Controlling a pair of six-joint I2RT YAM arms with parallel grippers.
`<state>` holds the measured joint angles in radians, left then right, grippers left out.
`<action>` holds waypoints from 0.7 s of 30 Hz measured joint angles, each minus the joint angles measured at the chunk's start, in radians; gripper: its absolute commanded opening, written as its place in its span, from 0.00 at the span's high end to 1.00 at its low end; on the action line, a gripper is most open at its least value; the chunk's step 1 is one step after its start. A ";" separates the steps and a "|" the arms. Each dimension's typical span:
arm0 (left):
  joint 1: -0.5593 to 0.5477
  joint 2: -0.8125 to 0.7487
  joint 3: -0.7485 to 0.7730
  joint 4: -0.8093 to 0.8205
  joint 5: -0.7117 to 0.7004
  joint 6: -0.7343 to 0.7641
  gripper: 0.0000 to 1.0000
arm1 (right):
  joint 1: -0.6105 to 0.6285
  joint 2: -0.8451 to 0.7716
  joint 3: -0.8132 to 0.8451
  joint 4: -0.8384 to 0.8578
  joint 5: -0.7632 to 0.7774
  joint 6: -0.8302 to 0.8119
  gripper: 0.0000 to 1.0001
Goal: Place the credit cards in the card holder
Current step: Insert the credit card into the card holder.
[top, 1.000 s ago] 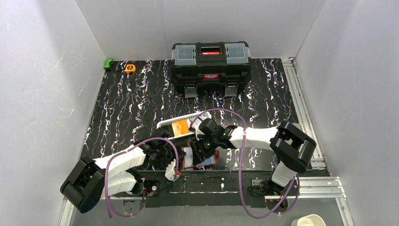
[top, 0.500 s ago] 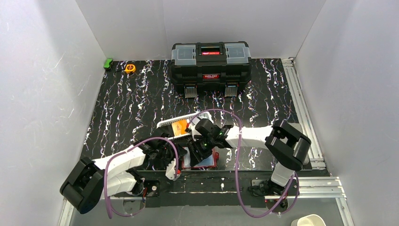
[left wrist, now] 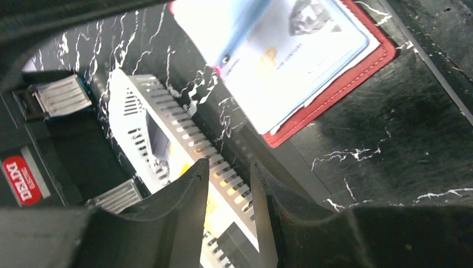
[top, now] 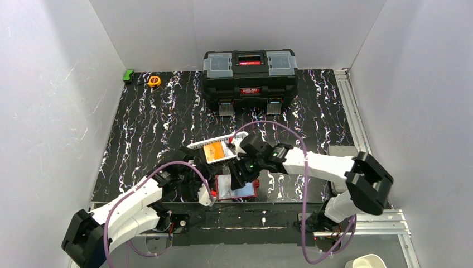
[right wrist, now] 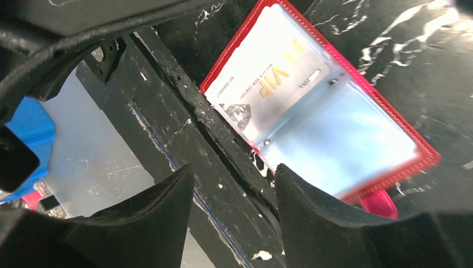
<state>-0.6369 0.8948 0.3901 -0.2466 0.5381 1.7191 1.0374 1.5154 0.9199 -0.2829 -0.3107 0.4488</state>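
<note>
The red card holder [top: 254, 192] lies open and flat at the table's near edge. In the right wrist view its left sleeve holds a grey-silver VIP card [right wrist: 268, 84] and its right sleeve a light blue card [right wrist: 346, 139]. An orange card [top: 213, 152] sits in the white mesh basket [top: 196, 144] just behind. My left gripper [top: 205, 187] is open at the holder's left edge, with nothing between its fingers [left wrist: 189, 195]. My right gripper [top: 237, 174] hangs open over the holder's far edge, also holding nothing.
A big black toolbox [top: 249, 72] stands at the back centre. An orange tape measure [top: 154, 81] and a small green object [top: 128, 74] lie at the back left. White walls close in three sides. A metal rail [top: 357, 123] runs along the right.
My left gripper has gone from shut to open and its elbow has moved out towards the front left. The right gripper has lifted back off the card holder, towards the basket.
</note>
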 measured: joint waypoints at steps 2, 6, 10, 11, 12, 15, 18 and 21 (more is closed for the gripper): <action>0.003 -0.021 0.042 -0.058 -0.013 -0.064 0.65 | -0.011 -0.052 0.000 -0.026 0.023 -0.001 0.38; 0.007 -0.025 0.107 -0.160 -0.014 -0.171 0.61 | -0.029 -0.102 0.000 -0.096 0.103 0.003 0.37; 0.008 0.005 0.106 -0.227 -0.008 -0.222 0.61 | -0.032 -0.102 -0.002 -0.192 0.210 0.018 0.37; 0.008 0.016 0.099 -0.232 -0.006 -0.221 0.61 | -0.032 -0.102 -0.002 -0.214 0.238 0.022 0.38; 0.008 0.023 0.084 -0.231 -0.007 -0.218 0.61 | -0.032 -0.101 -0.002 -0.232 0.262 0.025 0.38; 0.008 0.021 0.035 -0.230 0.000 -0.194 0.62 | -0.035 -0.093 -0.002 -0.262 0.312 0.035 0.38; 0.008 0.004 0.005 -0.233 0.032 -0.167 0.62 | -0.036 -0.065 -0.002 -0.272 0.340 0.041 0.39; 0.008 -0.021 -0.004 -0.222 0.083 -0.139 0.60 | -0.040 -0.030 -0.007 -0.267 0.348 0.044 0.42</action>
<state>-0.6285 0.8734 0.3862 -0.4683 0.6212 1.5799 0.9977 1.4857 0.9131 -0.5503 0.0376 0.4931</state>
